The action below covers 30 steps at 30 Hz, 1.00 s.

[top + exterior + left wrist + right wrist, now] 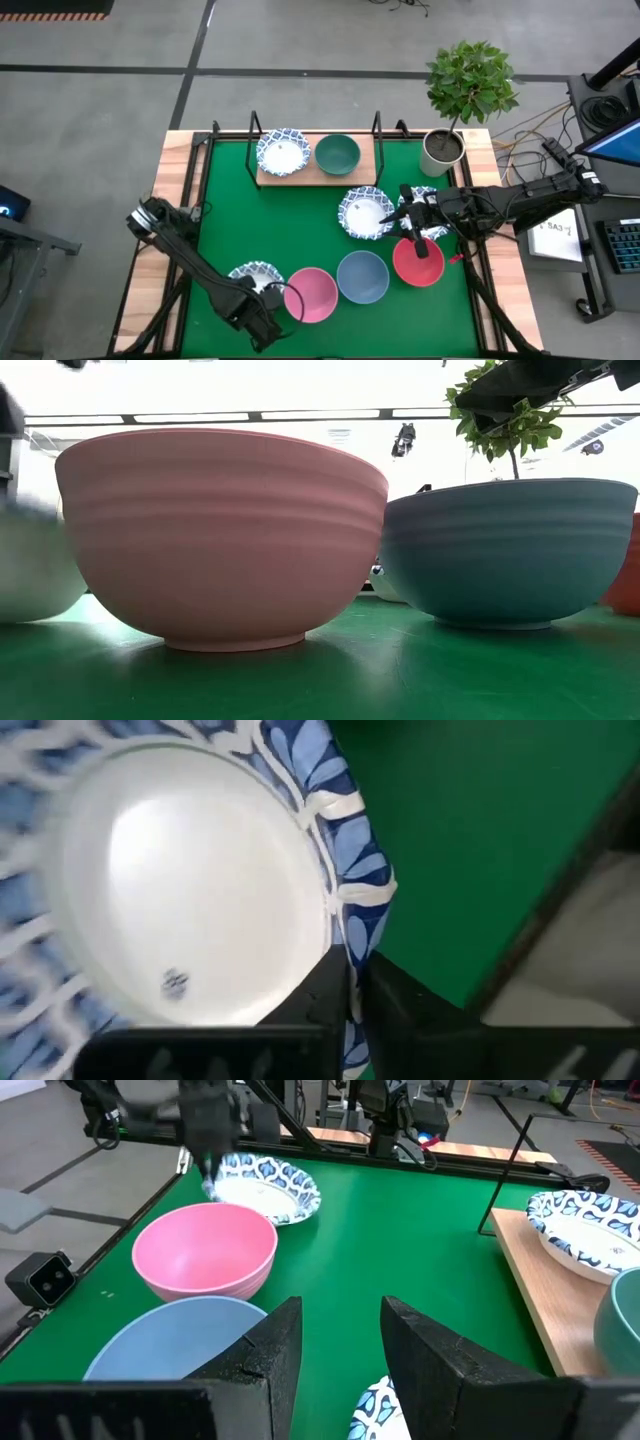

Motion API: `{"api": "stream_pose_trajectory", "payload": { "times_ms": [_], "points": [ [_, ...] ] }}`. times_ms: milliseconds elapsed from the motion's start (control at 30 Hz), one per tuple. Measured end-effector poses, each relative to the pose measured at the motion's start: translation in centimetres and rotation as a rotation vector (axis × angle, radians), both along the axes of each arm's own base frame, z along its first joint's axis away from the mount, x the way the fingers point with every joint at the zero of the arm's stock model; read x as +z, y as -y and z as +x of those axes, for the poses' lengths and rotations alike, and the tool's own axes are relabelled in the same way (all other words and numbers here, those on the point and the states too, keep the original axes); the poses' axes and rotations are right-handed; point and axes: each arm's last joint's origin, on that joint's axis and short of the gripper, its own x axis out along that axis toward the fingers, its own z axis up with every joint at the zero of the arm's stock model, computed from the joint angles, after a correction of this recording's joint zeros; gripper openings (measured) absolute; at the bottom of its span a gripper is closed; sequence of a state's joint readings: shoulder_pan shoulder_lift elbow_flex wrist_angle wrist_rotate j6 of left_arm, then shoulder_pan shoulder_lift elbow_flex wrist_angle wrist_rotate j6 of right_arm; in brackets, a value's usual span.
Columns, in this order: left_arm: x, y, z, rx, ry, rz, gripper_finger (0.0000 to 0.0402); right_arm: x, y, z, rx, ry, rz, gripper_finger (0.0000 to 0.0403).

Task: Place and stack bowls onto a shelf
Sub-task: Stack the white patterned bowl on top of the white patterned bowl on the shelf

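Observation:
My left gripper (272, 296) is shut on a white bowl with a blue-patterned rim (252, 277) at the mat's near left, next to the pink bowl (310, 294). The grey-blue bowl (362, 276) and red bowl (418, 263) stand to its right. My right gripper (340, 1350) is open and empty, above the red bowl's far rim (413, 238). Two more patterned bowls (366, 212) (427, 200) sit on the mat beside it, the second partly under my right arm. The shelf (300, 176) carries a patterned bowl (282, 152) and the dark green bowl (337, 153). My left gripper pinches the patterned bowl's rim (352, 935), one finger inside (322, 992) the bowl and one outside (400, 1005). The right wrist view shows the fingers coming from above at the rim (212, 1172). Whether the bowl's base is on the mat, I cannot tell.
A white plant pot (441, 150) with a leafy plant stands at the far right corner. The shelf's black wire frame (378, 128) rises at the board's ends. Bare board shows to the right of the green bowl (366, 158). Bare green mat lies between the shelf and the near bowls (290, 220).

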State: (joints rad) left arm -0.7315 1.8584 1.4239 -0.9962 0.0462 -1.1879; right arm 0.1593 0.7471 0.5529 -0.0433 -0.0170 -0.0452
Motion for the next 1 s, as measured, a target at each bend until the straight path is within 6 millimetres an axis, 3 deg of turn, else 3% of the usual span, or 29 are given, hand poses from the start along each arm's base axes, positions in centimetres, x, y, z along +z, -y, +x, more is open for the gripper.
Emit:
{"api": "stream_pose_trajectory", "payload": {
  "times_ms": [133, 333, 533, 733, 867, 1000],
  "points": [
    [4.7, -0.9, 0.7, -0.021, 0.005, 0.100, 0.0002, 0.0, 0.0, 0.0, 0.000, 0.000, -0.001, 0.0128],
    [12.6, -3.7, 2.2, -0.097, 0.248, 0.349, 0.0001, 0.0, 0.0, 0.0, 0.003, 0.005, -0.013, 0.0128],
    [17.4, -8.3, 4.1, -0.268, 0.379, 0.589, 0.0000, 0.1, 0.0, 0.0, 0.006, 0.009, -0.025, 0.0128],
    [17.9, -14.9, 6.4, -0.426, 0.248, 0.718, 0.0000, 0.1, 0.0, 0.0, 0.008, 0.010, -0.033, 0.0128],
    [16.7, -20.1, 7.2, -0.424, 0.107, 0.749, 0.0000, 0.1, 0.0, 0.0, 0.007, 0.011, -0.035, 0.0128],
    [14.9, -25.1, 6.6, -0.345, -0.028, 0.736, 0.0000, 0.0, 0.0, 0.0, 0.007, 0.005, -0.037, 0.0128]
  ]
}}
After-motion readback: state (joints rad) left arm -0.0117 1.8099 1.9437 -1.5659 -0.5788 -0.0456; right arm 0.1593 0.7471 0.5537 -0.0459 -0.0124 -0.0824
